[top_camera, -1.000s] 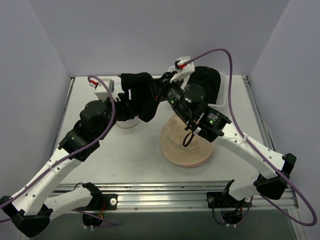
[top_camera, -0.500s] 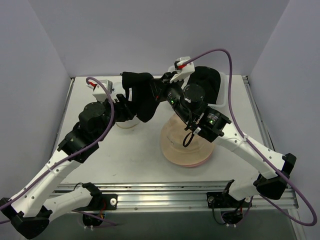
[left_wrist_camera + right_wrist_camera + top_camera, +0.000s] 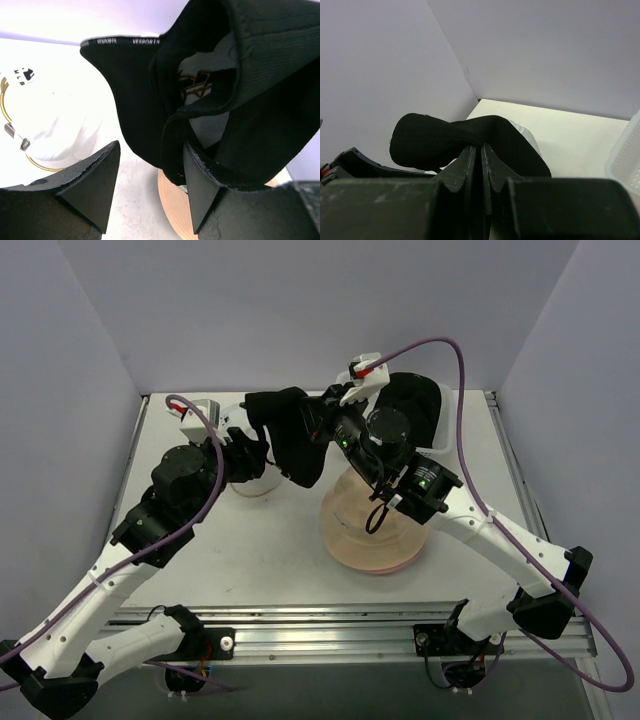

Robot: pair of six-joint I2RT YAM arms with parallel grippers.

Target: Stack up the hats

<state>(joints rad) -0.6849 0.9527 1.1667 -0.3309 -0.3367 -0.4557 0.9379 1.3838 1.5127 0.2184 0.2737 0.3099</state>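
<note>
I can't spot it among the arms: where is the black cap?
Top view, far middle: the black cap hangs pinched in the right gripper, just right of the white cap.

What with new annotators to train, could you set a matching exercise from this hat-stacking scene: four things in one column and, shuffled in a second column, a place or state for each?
Things
1. black cap
2. white cap
3. pink bucket hat
4. left fingers

Places or states
A. spread open
B. lying flat on the table
C. sitting on a gold wire frame
D. pinched by the shut right fingers, lifted off the table

Pairs: 1-D, 2-C, 3-B, 4-A
</note>
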